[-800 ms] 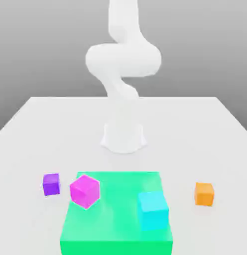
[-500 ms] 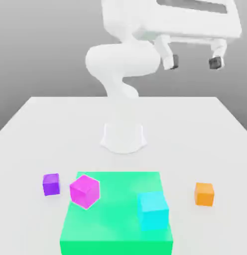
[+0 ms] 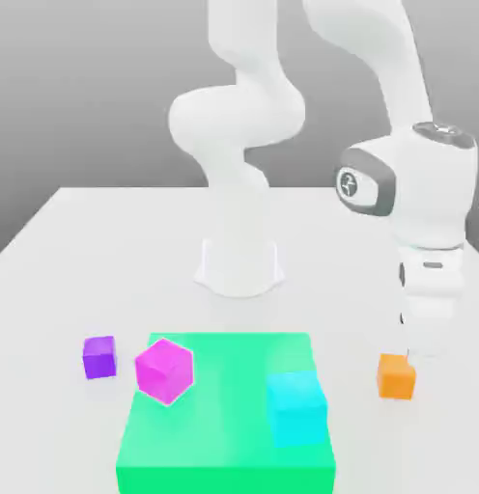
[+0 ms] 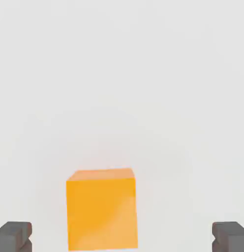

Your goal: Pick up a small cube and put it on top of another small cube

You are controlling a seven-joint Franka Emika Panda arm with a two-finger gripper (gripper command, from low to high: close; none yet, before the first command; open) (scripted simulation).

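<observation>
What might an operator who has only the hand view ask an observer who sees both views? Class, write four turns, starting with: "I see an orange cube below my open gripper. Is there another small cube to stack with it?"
Operator: I see an orange cube below my open gripper. Is there another small cube to stack with it?
Observer: Yes, a purple cube on the table, toward the exterior view's left.
Operator: What lies between those two?
Observer: A broad green block, nearer the exterior view's camera than the robot's base.
</observation>
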